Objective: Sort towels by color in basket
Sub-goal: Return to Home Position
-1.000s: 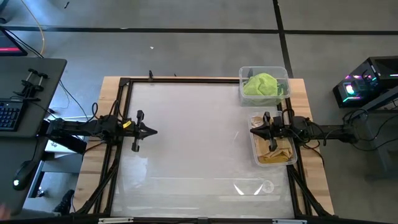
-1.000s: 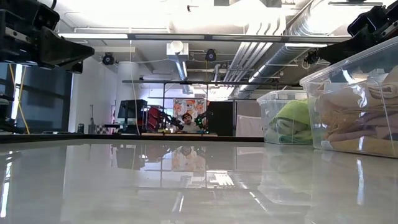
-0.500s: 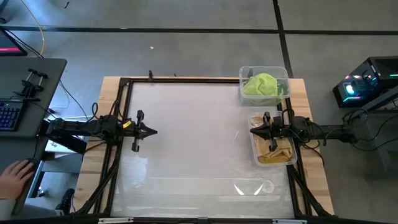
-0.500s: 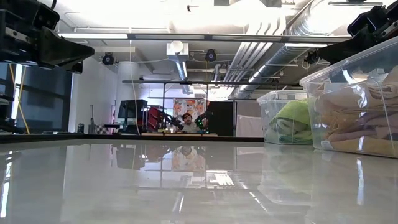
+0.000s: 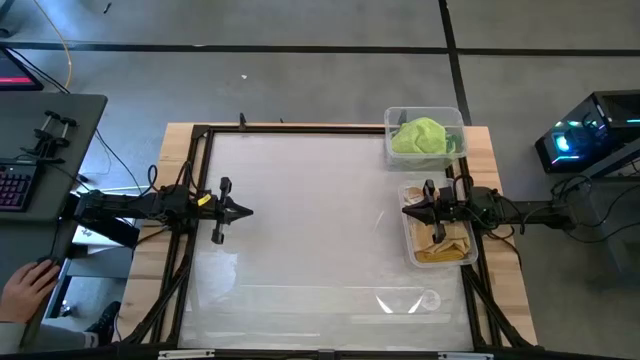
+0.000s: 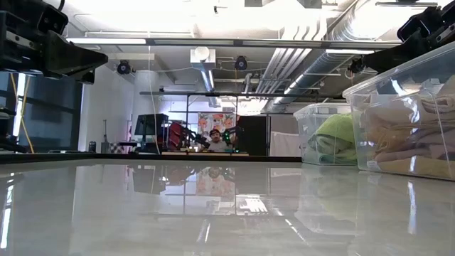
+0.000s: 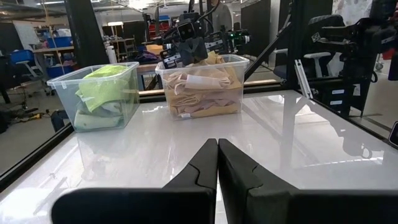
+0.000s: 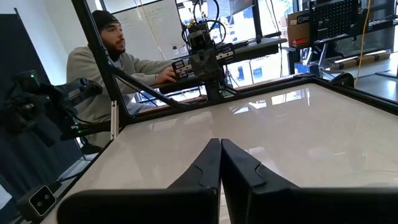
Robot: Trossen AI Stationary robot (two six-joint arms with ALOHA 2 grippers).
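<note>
The lime and pale green cloth towels point(image 5: 420, 136) are lying bunched in a clear plastic bin point(image 5: 390, 152) at the right side of the glossy white surface point(image 5: 310, 230), in the corner toward the top of the high view. The mustard yellow and tan cloth towels point(image 5: 445, 245) are filling a second clear plastic bin point(image 5: 409, 250), which is sitting just beside the first along the same right edge.

The right gripper point(image 5: 407, 211) is hanging above this second bin, over its inner wall. Its fingers are clenched together with nothing between them, as the right wrist view shows. The left gripper point(image 5: 247, 211) is waiting well apart, near the left edge of the surface and pointing toward the bins. Its fingers are likewise clenched and carrying nothing.

Beyond the left edge, a person's hand point(image 5: 25, 287) is resting at the edge of a dark desk point(image 5: 60, 130), with a keyboard point(image 5: 12, 187) farther along it.
</note>
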